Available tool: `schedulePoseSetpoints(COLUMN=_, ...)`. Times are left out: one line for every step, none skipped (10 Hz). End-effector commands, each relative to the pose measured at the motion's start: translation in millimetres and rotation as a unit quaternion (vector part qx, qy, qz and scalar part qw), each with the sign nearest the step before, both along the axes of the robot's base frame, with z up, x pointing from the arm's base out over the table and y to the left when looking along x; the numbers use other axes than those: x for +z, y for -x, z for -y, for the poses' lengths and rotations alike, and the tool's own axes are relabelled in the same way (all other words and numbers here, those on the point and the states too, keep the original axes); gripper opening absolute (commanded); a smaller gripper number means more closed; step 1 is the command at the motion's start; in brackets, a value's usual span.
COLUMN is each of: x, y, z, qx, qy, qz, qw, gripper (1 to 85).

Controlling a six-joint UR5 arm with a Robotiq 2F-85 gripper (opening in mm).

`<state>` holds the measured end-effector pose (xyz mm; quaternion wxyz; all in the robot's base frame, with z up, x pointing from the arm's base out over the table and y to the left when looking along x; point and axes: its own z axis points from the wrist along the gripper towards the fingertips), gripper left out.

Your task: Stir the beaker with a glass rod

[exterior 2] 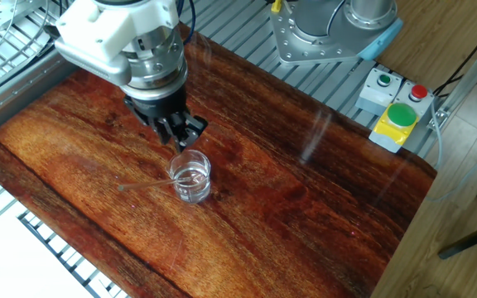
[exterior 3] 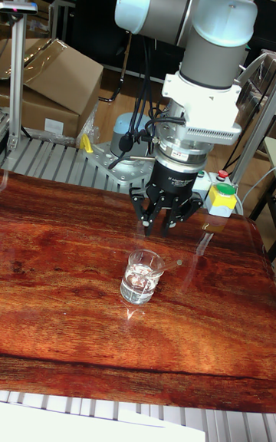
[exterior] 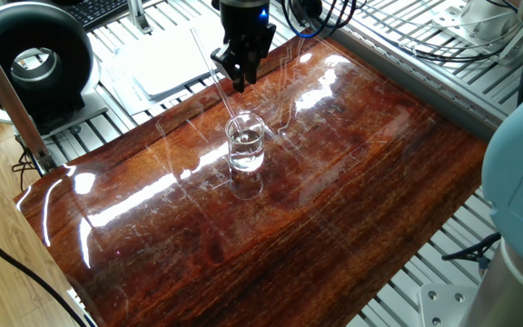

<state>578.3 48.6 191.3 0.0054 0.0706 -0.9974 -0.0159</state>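
The beaker, a small clear glass with liquid, stands upright on the wooden board. The glass rod leans in it, with its lower end in the liquid and its upper end slanting up and away over the rim. My gripper hangs just behind and above the beaker, pointing down. It is open and holds nothing. In one fixed view the rod's upper part passes close beside the fingers; I cannot tell whether they touch.
Off the board's far corner are a black round device and a white tray. A yellow box with a green button and the arm's base stand past the opposite edge. Metal slats surround the board.
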Motion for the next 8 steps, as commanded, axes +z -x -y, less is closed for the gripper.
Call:
schedulePoseSetpoints(x=-6.6, y=-3.7, z=3.0, qx=0.003, qy=0.008, qz=0.002, qw=1.0, gripper=33.3)
schedulePoseSetpoints(x=-5.6, y=-1.5, z=4.7, qx=0.003, qy=0.009, qz=-0.001, qw=1.0, gripper=33.3)
schedulePoseSetpoints(x=-3.9, y=-0.4, z=2.6, qx=-0.003, qy=0.004, qz=-0.003, qw=1.0, gripper=33.0)
schedulePoseSetpoints(x=-5.0, y=-5.5, z=1.2, qx=-0.004, qy=0.003, qz=0.006, qw=1.0, gripper=32.7)
schedulePoseSetpoints(x=-4.9, y=-4.3, z=1.8, qx=0.001, qy=0.004, qz=0.004, qw=1.0, gripper=32.3)
schedulePoseSetpoints(x=-4.5, y=-2.2, z=5.1, qx=0.005, qy=0.01, qz=0.0, qw=0.9999, gripper=31.3)
schedulePoseSetpoints(x=-4.4, y=-3.4, z=2.3, qx=0.0, qy=0.005, qz=0.003, qw=1.0, gripper=29.7)
schedulePoseSetpoints(x=-4.2, y=-2.6, z=-0.1, qx=0.0, qy=0.0, qz=0.001, qw=1.0, gripper=29.3)
